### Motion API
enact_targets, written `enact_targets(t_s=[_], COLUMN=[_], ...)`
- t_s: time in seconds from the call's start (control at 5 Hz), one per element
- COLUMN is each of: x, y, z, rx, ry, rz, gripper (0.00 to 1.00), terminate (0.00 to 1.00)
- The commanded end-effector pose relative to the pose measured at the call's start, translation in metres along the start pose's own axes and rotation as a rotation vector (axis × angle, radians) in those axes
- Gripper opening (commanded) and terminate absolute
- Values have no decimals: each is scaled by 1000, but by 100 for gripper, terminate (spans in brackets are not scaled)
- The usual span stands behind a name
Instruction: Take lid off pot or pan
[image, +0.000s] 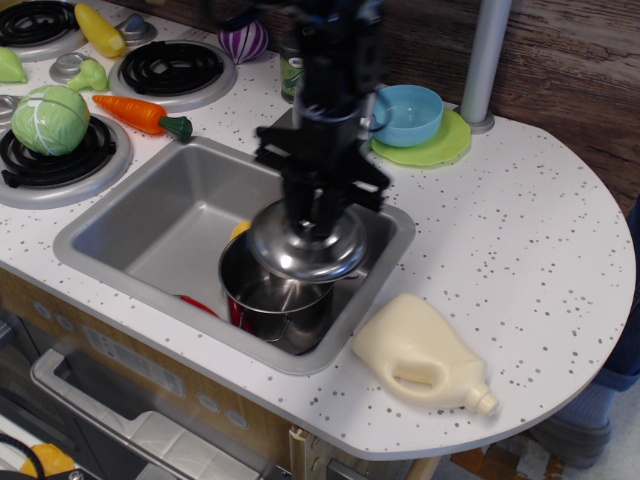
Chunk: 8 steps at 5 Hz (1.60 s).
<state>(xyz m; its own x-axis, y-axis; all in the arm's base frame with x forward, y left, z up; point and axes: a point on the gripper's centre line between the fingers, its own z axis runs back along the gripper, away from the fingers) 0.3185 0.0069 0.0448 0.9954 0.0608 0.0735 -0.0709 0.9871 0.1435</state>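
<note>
Your gripper (318, 222) is clamped on the knob of the lid (308, 243), fingers closed down onto its centre; the lid hangs clear of the pot (272, 303), lifted and offset toward the faucet side, with the pot's open mouth showing beneath it; the pot itself stands in the sink (150, 225), at the front corner nearest the cream jug (420, 354). Treat the lid as light, rigid and slick; it is thin polished steel, so I judge the small knob the only sound hold, and a loose pinch there could let it swivel or slip; the domed rim offers you nothing to grip. The pot looks light too and may shift if the lid brushes it. The knob is buried between the fingers, so you cannot check how squarely it sits; the arm is motion-blurred and covers the faucet base; something yellow and something red lie by the pot, too hidden to name.
</note>
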Motion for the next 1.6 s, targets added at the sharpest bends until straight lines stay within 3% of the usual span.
enact_targets(t_s=[0.0,0.2,0.6,0.8,1.2,1.4], x=[33,44,48,49,45,45], y=[-30,-66,-91,-92,-99,-99], z=[39,38,14,8,1,1], rx=[-28,-24,-115,-118,-142,-142], ry=[-77,-117,-148,-162,-193,-193], rz=[17,15,24,23,62,62], gripper=[0,0,0,100,100,100], terminate=[0,0,0,0,0,100])
